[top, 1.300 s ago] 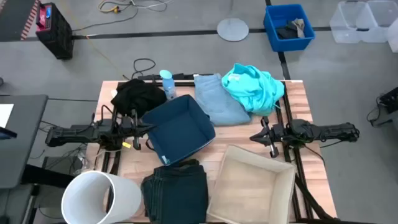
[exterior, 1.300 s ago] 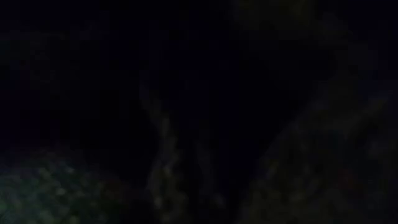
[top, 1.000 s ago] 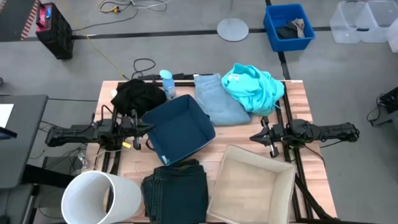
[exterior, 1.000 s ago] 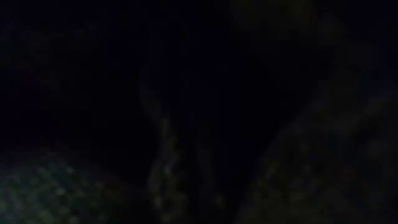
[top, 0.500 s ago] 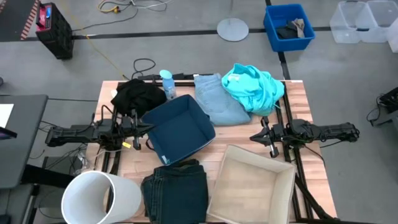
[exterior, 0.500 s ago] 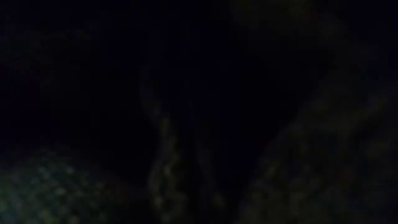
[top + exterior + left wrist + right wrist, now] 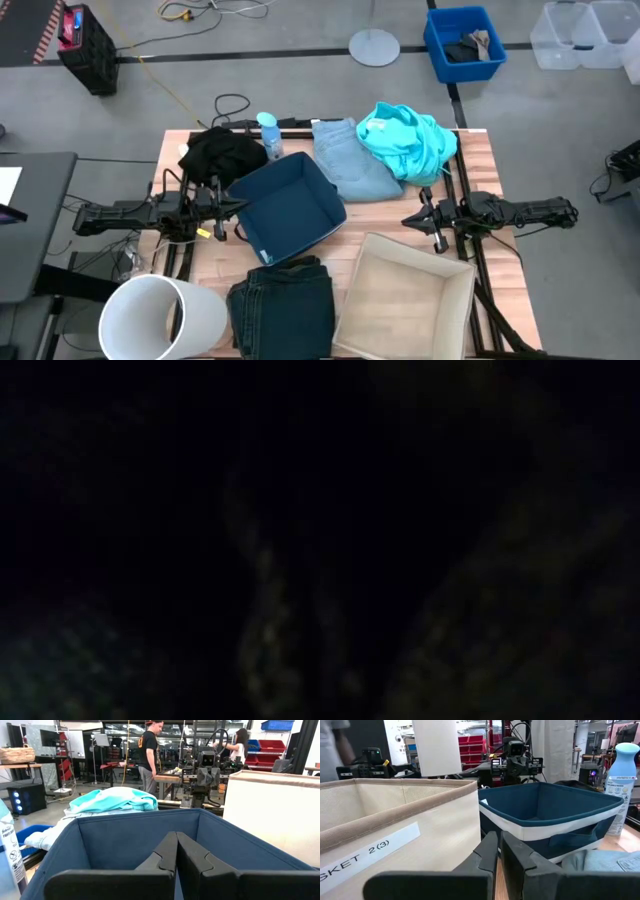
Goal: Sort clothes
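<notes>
On the wooden tabletop point(image 7: 480, 160), seen from above, a dark blue square cloth bin point(image 7: 286, 207) sits near the middle. A bright turquoise soft top point(image 7: 405, 141) lies in a heap at about 2 o'clock from the bin. It rests partly on the pale blue denim jeans point(image 7: 350, 160), which lie folded at 1 to 2 o'clock, just beside the bin. A black crumpled garment point(image 7: 222, 153) sits at about 10 o'clock, near the bin. A pale blue spray bottle point(image 7: 269, 134) stands between the black garment and the pale jeans. Dark navy folded jeans point(image 7: 283, 308) lie at 6 o'clock, at the near edge. A cream square cloth basket point(image 7: 408, 297) is at about 4 o'clock, and a tall white round tub point(image 7: 160, 318) is at about 7 o'clock.

At 9 o'clock the left gripper point(image 7: 222, 217) is held up and points at the bin. Its jaws are clenched tight and hold nothing. At 3 o'clock the right gripper point(image 7: 422, 220) points in at the bin too. Its jaws are nearly together with a thin gap, and nothing is between them.

Far off on the grey floor at 1 o'clock is a bright blue plastic crate point(image 7: 463, 42).

The low view is too dark to tell anything.
</notes>
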Available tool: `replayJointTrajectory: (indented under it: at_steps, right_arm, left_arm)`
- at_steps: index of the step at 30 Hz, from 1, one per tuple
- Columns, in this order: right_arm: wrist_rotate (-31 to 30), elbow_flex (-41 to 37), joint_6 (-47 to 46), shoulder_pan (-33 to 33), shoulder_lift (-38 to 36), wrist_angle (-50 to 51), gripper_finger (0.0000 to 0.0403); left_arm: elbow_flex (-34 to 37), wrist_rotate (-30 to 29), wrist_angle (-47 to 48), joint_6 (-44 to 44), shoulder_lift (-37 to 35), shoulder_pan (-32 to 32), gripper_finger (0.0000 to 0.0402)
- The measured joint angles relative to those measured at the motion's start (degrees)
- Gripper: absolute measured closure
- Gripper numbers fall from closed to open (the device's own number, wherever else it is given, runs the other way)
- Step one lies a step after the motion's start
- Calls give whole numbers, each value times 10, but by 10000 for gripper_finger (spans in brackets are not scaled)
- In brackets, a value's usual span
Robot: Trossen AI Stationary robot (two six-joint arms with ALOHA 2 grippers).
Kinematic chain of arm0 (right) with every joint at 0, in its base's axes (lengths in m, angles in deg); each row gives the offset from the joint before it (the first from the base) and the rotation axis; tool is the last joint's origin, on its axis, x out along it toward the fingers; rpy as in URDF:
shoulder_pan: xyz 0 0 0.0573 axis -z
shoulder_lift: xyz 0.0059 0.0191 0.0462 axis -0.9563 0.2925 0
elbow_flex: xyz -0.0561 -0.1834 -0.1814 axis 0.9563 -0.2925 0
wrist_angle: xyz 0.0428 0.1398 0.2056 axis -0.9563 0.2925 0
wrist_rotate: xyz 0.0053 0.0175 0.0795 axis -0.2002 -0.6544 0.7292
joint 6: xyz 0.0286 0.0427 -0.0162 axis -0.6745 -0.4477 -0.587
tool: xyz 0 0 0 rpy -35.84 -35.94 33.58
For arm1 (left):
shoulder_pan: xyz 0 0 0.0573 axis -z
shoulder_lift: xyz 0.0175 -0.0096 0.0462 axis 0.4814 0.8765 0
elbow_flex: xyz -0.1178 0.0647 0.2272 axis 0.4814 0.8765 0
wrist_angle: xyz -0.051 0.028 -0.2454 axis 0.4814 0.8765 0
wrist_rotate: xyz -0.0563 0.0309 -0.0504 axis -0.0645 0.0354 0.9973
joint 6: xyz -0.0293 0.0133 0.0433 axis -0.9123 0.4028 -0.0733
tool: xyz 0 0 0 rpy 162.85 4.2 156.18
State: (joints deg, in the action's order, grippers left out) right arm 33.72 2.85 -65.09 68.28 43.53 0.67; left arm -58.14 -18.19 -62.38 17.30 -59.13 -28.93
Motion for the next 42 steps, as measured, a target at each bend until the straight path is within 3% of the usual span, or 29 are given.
replayJointTrajectory:
  at_steps: [10,13,17,22,26,30,38,42]
  right_arm:
    - [0,0,33,1,0,-14,360]
    - [0,0,-10,1,0,-50,360]
    - [0,0,7,3,0,-184,360]
    - [-61,10,54,23,1,-396,360]
    - [-134,24,19,49,1,-531,360]
    - [-196,39,-47,75,1,-551,360]
    - [-206,73,-55,113,22,-576,360]
    - [-207,103,-56,129,53,-586,360]
  left_arm:
    - [0,0,0,0,0,0,401]
    - [0,0,0,0,0,0,401]
    - [0,-1,0,0,0,0,401]
    - [0,-2,-7,26,0,0,401]
    - [0,-3,-71,-55,0,0,401]
    - [0,-28,-145,-153,0,0,401]
    - [-3,-60,-282,-232,4,0,401]
    - [-27,-64,-271,-260,6,0,401]
